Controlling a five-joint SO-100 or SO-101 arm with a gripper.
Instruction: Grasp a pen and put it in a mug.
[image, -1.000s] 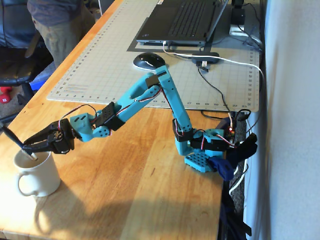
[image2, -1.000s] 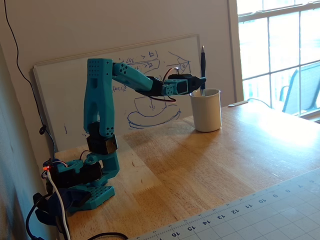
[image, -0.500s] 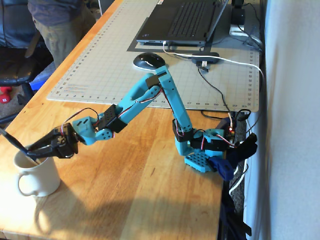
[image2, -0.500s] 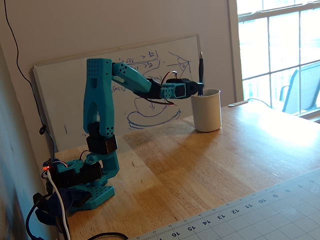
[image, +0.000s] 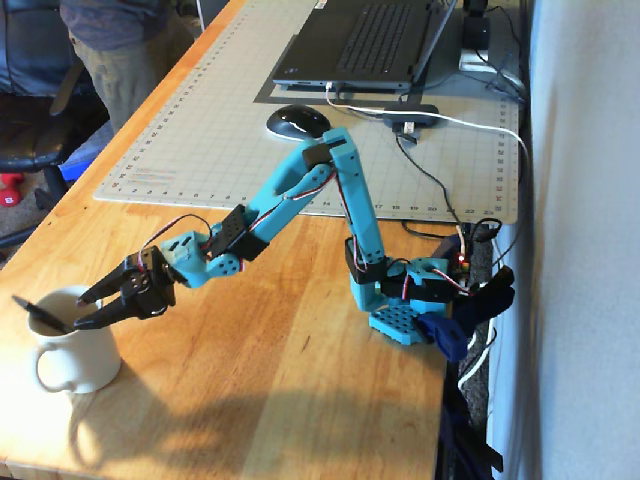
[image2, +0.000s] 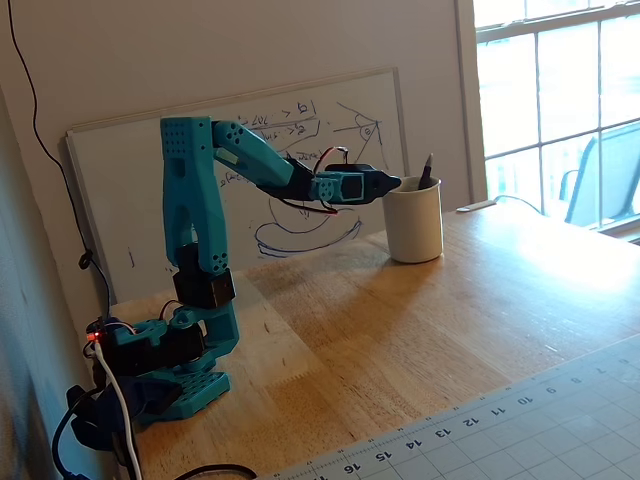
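Pen in mug, jaws spread at the rim; risk is in the pull-back.

Near to far in a fixed view: mug (image: 75, 345) sits close to the worktop (image: 300, 380) front edge, pen (image: 42, 314) leaning inside it, top end poking over the rim. My gripper (image: 92, 308) hangs just beside that rim, jaws spread, pinching nothing. If I retreat low or sideways, I judge a jaw could clip the rim or pen, tipping the mug toward the edge. Mouse (image: 297, 121) and laptop (image: 365, 40) are well behind.
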